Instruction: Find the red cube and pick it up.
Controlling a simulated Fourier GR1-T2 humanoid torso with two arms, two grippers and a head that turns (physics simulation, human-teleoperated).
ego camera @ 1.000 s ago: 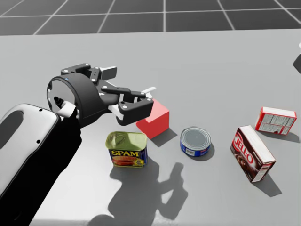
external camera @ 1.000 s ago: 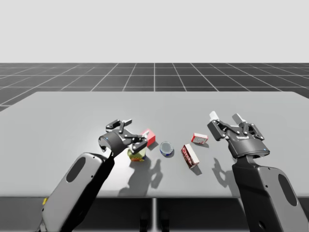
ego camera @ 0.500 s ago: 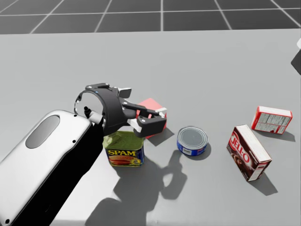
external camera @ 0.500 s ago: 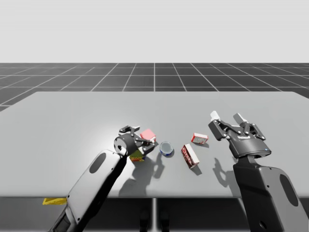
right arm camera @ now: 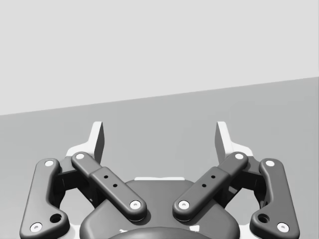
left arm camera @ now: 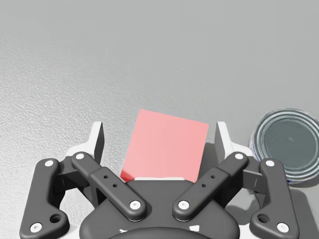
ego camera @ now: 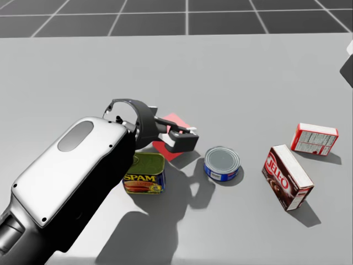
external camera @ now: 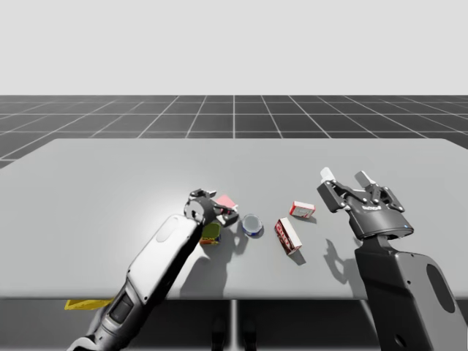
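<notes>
- The grey table [external camera: 95, 183] is wide, and all the things stand in one cluster about its middle, well apart from every edge. From the cluster, the surface is bare from 8 o'clock over 12 o'clock to 2 o'clock.
- My left arm comes in from 7 o'clock and lies over the near part of the cluster. The left gripper [left arm camera: 159, 137] is still above the red cube, and its fingers are spread apart, one on each side. In the left wrist view a small gap shows between each finger and the cube, so they do not clamp it.
- My right arm stands at 3 o'clock of the cluster, well apart from it. The right gripper [external camera: 341, 176] is held up above the table with its fingers wide apart and nothing between them.
- The dark red box [ego camera: 287, 176] lies at 3 o'clock of the round can, apart from it.
- The yellow-green rectangular can [ego camera: 144, 174] stands at 7 o'clock of the cube, just beside it and partly under my left forearm.
- The red cube [left arm camera: 167, 144] sits on the table below the gap between the left fingers. Ahead of it, toward 12 o'clock, the way is free.
- The blue round can [ego camera: 222, 164] stands upright at 4 o'clock of the cube, near the outer side of one left finger but not touching it.
- The small red-and-white box [ego camera: 314, 139] lies at 1 o'clock of the dark red box, apart from it.
</notes>
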